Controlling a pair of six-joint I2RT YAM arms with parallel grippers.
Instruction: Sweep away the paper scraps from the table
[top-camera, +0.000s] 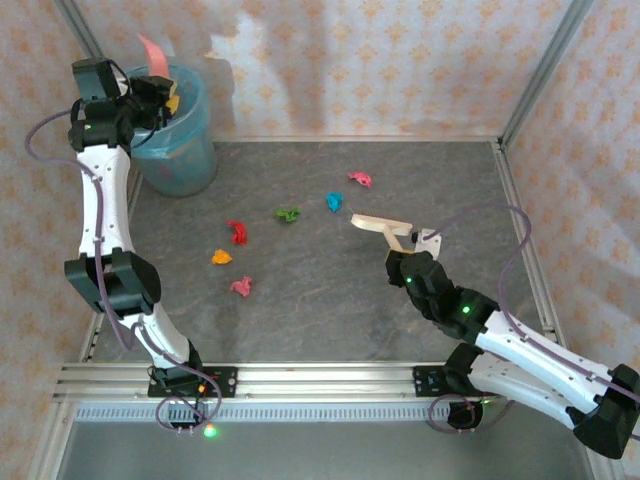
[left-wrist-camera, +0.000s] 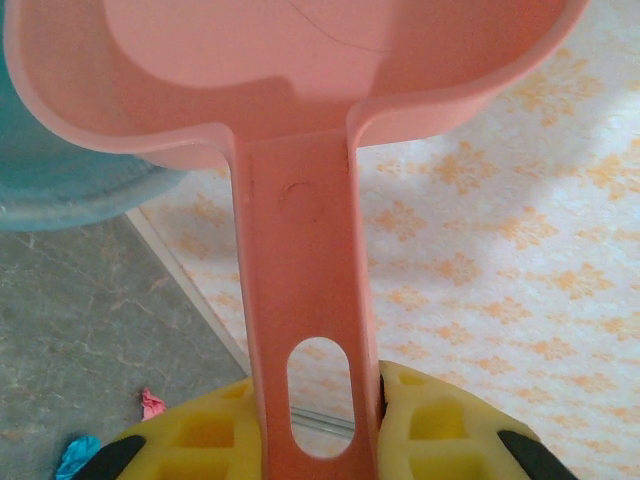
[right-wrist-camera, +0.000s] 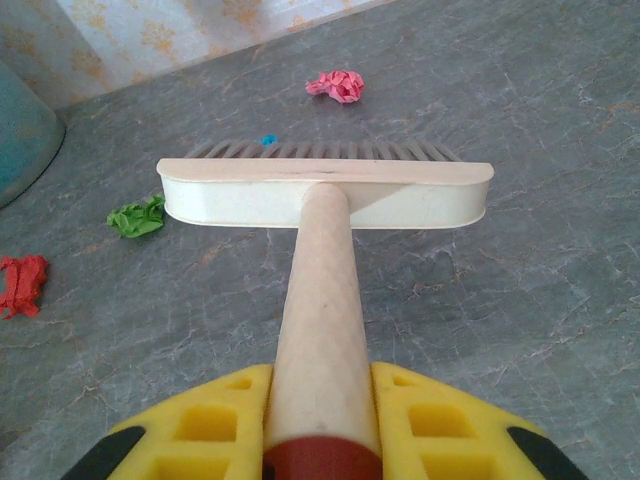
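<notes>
Gripping a cream wooden brush (right-wrist-camera: 325, 195) by its rounded handle, right gripper (right-wrist-camera: 320, 400) sits nearest the crumpled coloured paper scraps (top-camera: 237, 232), scattered ahead and leftward of the bristles (right-wrist-camera: 320, 150) across the dark grey marbled table (top-camera: 330, 300); left gripper (left-wrist-camera: 320, 420) clamps a pink plastic dustpan (left-wrist-camera: 300, 100).

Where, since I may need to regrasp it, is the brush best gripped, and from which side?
Take the brush by its round handle, near the red end cap, coming from behind, opposite the bristles. The handle is slim and straight, fitting between the yellow pads; the head is wide. The right claw grips it so.
</notes>
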